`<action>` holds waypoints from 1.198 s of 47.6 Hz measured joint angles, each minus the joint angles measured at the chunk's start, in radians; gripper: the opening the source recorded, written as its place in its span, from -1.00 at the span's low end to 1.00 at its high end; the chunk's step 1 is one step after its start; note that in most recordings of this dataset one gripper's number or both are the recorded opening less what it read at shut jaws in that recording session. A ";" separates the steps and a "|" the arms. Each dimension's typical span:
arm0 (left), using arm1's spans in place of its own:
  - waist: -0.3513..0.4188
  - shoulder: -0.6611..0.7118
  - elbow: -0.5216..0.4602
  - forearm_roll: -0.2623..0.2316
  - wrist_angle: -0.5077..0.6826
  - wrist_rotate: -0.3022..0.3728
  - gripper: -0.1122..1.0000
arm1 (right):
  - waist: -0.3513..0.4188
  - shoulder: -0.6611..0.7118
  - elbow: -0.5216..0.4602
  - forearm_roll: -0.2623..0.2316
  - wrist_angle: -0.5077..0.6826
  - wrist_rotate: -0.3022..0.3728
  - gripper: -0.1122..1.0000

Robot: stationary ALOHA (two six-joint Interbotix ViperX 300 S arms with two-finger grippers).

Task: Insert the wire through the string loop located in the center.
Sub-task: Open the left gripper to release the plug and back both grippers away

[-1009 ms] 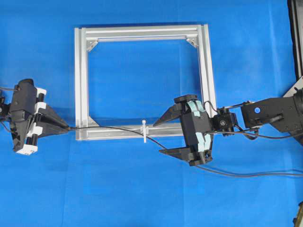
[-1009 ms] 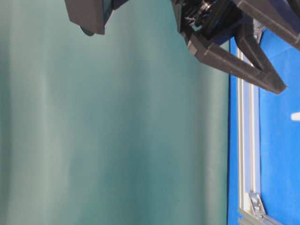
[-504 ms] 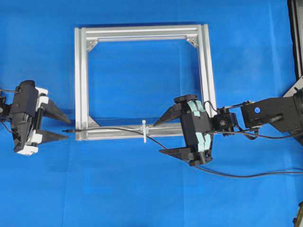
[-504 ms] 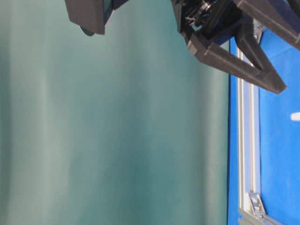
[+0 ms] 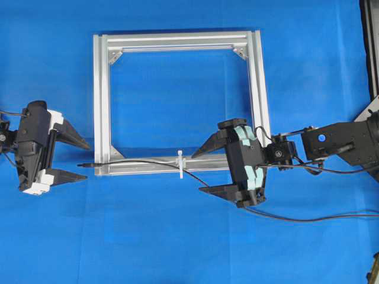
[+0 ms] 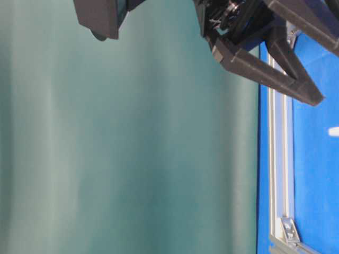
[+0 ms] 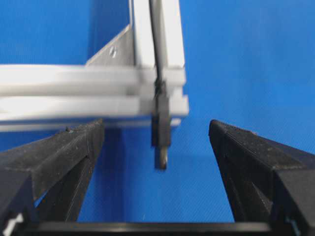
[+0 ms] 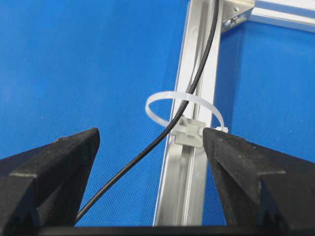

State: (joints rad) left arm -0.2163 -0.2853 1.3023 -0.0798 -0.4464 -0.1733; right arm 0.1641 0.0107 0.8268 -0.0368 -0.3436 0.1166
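Overhead view: one blue work surface point(image 5: 177, 236) carries one square silver frame point(image 5: 100, 100) in the upper middle, built of four bars with corner brackets visible inside it. Two arms enter, one from each side edge. The right gripper point(image 5: 204, 173) sits at centre right, straddling the frame's bottom bar, its two jaws spread wide and holding nothing. The left gripper point(image 5: 87, 160) lies at the left edge, just beside the frame's lower left corner, its two jaws likewise spread wide and empty. One wire point(image 5: 148, 161) runs along the bottom bar, passes through the one string loop point(image 5: 180, 164) at the bar's middle, and trails off toward the lower right; its plug end point(image 5: 84, 165) projects past the lower left corner, between the left jaws and touching neither.
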 measured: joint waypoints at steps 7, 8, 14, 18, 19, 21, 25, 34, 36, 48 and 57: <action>0.000 -0.063 -0.032 0.000 0.063 0.017 0.69 | 0.002 -0.034 -0.017 -0.002 0.058 0.000 0.59; 0.000 -0.074 -0.035 0.000 0.072 0.020 0.69 | 0.000 -0.040 -0.020 0.000 0.067 0.000 0.59; 0.000 -0.130 -0.044 0.000 0.120 0.044 0.69 | 0.000 -0.067 -0.038 -0.002 0.114 -0.002 0.59; 0.000 -0.163 -0.044 0.000 0.129 0.044 0.69 | 0.002 -0.084 -0.048 0.000 0.140 -0.002 0.59; 0.002 -0.169 -0.044 0.000 0.130 0.046 0.69 | 0.002 -0.089 -0.048 0.000 0.144 -0.003 0.59; 0.000 -0.179 -0.046 0.000 0.132 0.046 0.68 | 0.000 -0.098 -0.052 0.000 0.153 -0.003 0.59; 0.000 -0.196 -0.046 0.000 0.133 0.044 0.68 | 0.002 -0.114 -0.054 0.000 0.164 -0.003 0.59; 0.000 -0.207 -0.046 0.002 0.133 0.044 0.68 | 0.000 -0.126 -0.054 -0.002 0.170 -0.003 0.59; 0.000 -0.207 -0.044 0.000 0.133 0.046 0.68 | 0.002 -0.126 -0.055 -0.002 0.170 -0.003 0.59; 0.000 -0.204 -0.044 0.000 0.133 0.044 0.68 | 0.002 -0.126 -0.054 0.000 0.170 -0.003 0.59; 0.000 -0.202 -0.044 0.000 0.133 0.044 0.68 | 0.000 -0.127 -0.054 0.000 0.170 -0.003 0.59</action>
State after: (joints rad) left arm -0.2163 -0.4878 1.2579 -0.0798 -0.3129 -0.1289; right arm 0.1641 -0.1166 0.7731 -0.0368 -0.1733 0.1135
